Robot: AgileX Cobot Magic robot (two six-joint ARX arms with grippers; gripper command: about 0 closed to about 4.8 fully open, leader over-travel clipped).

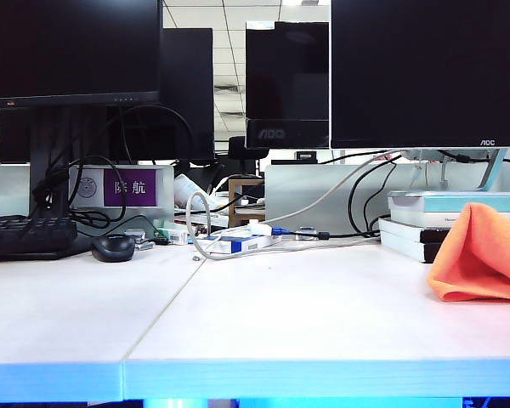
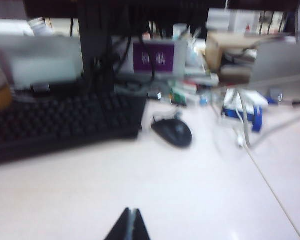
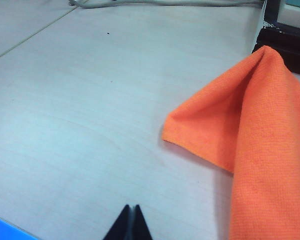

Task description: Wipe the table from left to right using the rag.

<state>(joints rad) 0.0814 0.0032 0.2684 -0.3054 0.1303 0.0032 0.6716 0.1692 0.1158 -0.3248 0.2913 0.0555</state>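
We see the rag [image 1: 480, 252] bunched in an orange heap at the right end of the counter [image 1: 263, 314], its peak leaning against the stack of books [image 1: 425, 229] behind it. In the right wrist view the rag [image 3: 255, 135] is draped in a fold that rises toward the books' dark edge [image 3: 285, 40], with one corner flat on the white surface [image 3: 90, 110].

The right gripper [image 3: 130, 226] hangs above bare counter just beside the rag; its jaws are pressed together, with nothing between them, and they touch neither cloth nor counter as far as we can tell. The left gripper [image 2: 129, 227] hangs over the left panel (that view is blurred), its jaws likewise pressed tight and holding nothing. Neither gripper shows in the exterior view.

Ahead of the left gripper lie a black keyboard [image 2: 60, 125] and a black mouse [image 2: 172, 132], the mouse just right of the keyboard. The thin seam [image 1: 166, 306] between the two panels runs from the front edge back toward a tangle of cables [image 1: 238, 229]. Dark monitors [image 1: 425, 72] stand along the back.
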